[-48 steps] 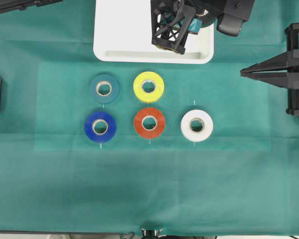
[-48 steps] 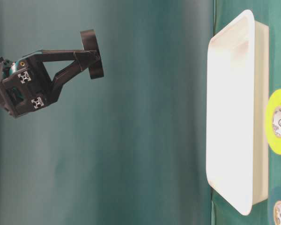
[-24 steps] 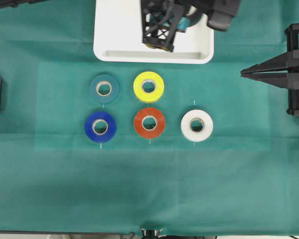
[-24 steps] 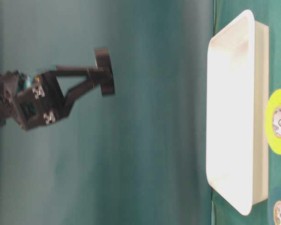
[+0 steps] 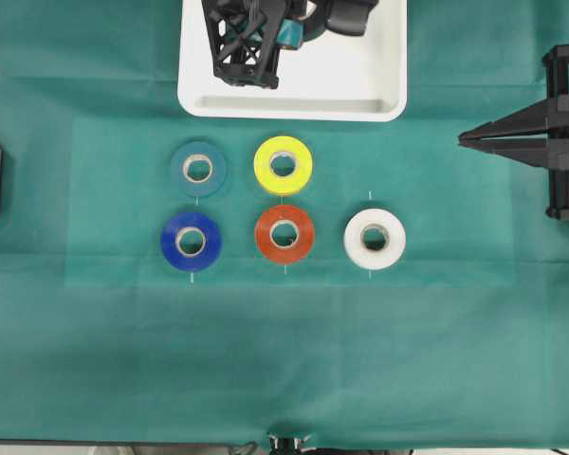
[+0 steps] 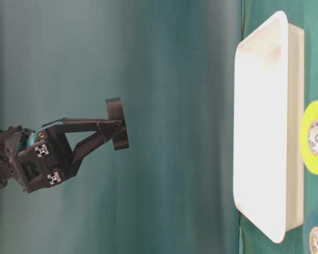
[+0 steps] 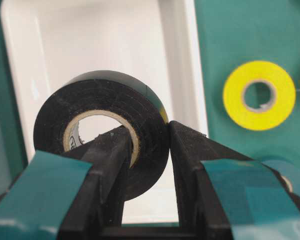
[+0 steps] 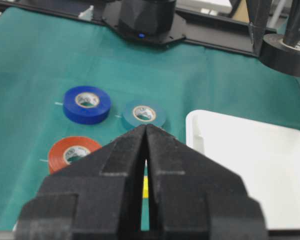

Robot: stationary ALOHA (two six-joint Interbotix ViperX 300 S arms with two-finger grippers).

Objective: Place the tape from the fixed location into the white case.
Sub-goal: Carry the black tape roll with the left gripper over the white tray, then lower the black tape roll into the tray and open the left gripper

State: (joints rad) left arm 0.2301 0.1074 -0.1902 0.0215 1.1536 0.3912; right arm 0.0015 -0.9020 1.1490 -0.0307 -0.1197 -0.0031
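The tape, a black roll with a pale core, hangs upright in my left gripper, which is shut on it: one finger goes through the core, the other presses the outer wall. In the overhead view the left gripper is over the left half of the white case. The table-level view shows the tape well above the case, not touching it. My right gripper rests at the right edge, shut and holding nothing.
Five other rolls lie on the green cloth in front of the case: teal, yellow, dark blue, orange-red and white. The case holds nothing.
My left gripper has carried the tape leftward above the case, from its right half to its left half. The right arm and the rolls have not moved.
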